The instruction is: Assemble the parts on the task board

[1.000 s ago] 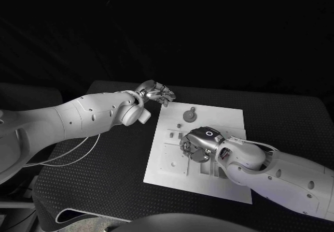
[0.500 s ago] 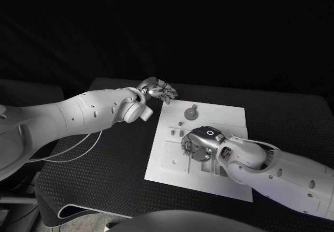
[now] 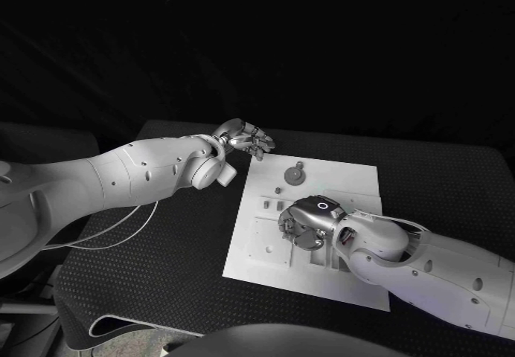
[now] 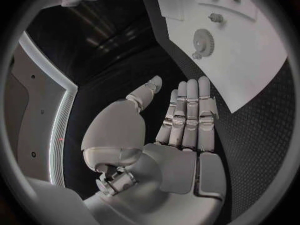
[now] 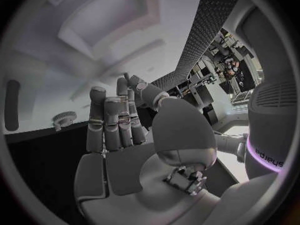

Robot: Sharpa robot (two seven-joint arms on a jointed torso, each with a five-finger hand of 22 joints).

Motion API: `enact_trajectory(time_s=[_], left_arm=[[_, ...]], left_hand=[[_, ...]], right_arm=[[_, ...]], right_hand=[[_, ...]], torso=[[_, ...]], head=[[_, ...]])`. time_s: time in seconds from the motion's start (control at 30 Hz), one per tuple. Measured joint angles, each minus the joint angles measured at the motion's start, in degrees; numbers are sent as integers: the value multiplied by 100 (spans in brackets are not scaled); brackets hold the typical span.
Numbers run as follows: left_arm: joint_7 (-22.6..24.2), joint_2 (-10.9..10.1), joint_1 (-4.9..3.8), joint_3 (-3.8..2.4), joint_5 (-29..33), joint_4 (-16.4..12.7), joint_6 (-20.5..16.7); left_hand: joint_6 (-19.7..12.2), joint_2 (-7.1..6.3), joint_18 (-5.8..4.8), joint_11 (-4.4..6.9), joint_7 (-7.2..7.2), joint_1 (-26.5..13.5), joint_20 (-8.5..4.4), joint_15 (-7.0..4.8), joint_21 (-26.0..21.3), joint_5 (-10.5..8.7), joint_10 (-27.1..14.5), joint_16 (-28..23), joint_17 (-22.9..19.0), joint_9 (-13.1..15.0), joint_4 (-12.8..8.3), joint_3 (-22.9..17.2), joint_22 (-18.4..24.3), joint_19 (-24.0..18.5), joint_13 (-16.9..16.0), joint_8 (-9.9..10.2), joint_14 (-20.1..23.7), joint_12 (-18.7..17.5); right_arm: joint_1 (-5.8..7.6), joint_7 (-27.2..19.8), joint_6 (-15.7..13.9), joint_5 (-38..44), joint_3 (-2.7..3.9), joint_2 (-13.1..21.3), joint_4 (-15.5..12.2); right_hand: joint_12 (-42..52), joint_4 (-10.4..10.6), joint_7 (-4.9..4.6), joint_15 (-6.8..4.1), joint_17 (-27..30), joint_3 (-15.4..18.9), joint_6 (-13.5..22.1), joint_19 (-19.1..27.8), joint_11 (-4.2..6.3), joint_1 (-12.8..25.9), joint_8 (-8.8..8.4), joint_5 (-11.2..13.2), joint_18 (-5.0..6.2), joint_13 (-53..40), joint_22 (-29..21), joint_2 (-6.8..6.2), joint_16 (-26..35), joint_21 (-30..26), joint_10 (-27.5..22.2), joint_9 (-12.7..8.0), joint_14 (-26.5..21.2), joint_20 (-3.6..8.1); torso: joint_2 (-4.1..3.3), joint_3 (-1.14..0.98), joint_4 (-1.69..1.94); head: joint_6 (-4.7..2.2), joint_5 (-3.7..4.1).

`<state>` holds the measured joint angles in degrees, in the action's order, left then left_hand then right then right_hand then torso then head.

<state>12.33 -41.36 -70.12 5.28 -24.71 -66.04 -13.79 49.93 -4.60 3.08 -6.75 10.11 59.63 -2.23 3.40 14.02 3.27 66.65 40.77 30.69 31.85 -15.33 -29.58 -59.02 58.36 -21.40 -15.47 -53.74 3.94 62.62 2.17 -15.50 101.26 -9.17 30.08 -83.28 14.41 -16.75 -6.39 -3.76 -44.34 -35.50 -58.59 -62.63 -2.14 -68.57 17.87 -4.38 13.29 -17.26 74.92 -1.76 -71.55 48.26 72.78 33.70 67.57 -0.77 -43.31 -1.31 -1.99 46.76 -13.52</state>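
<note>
The flat white rectangular task board (image 3: 354, 186) lies mid-frame on the black textured table (image 3: 161, 260). The silver left hand (image 3: 245, 138) hovers flat, fingers straight, holding nothing. The silver right hand (image 3: 305, 223) rests over the board's recessed slots; its grasp cannot be made out. A round grey toothed gear (image 3: 293, 175) sits near the board's upper edge.

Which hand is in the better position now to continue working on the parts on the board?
Probably the right hand: it is over the middle of the task board. The left hand, open, is off the board's far corner.

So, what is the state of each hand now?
Left hand: open, holds nothing.
Right hand: over the task board, fingers curled, apparently holding nothing.
</note>
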Motion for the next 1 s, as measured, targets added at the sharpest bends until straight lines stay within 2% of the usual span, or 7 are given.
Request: enact_trajectory(time_s=[0.5,1.0], left_arm=[[0,10,0,0,1,6,1],[-4,19,-2,0,2,8,4]], left_hand=[[0,0,-8,0,0,0,0,20,-22,0,0,0,9,-5,0,0,-1,0,0,0,-20,0],[-20,0,7,0,20,0,0,20,-22,0,0,-22,21,-10,0,0,4,0,4,0,-20,0]], right_arm=[[-24,-7,30,9,-26,-34,39],[-21,24,149,54,-42,-147,146]], right_hand=[[-29,-2,12,1,-5,2,-13,8,0,1,-11,1,0,-11,-1,-1,0,0,0,1,-2,-8],[-29,-8,10,4,-10,8,-12,9,0,8,-18,18,1,-13,-1,-9,23,0,0,4,1,-9]], torso=[[2,0,1],[2,4,1]], head=[[37,-48],[63,-54]])
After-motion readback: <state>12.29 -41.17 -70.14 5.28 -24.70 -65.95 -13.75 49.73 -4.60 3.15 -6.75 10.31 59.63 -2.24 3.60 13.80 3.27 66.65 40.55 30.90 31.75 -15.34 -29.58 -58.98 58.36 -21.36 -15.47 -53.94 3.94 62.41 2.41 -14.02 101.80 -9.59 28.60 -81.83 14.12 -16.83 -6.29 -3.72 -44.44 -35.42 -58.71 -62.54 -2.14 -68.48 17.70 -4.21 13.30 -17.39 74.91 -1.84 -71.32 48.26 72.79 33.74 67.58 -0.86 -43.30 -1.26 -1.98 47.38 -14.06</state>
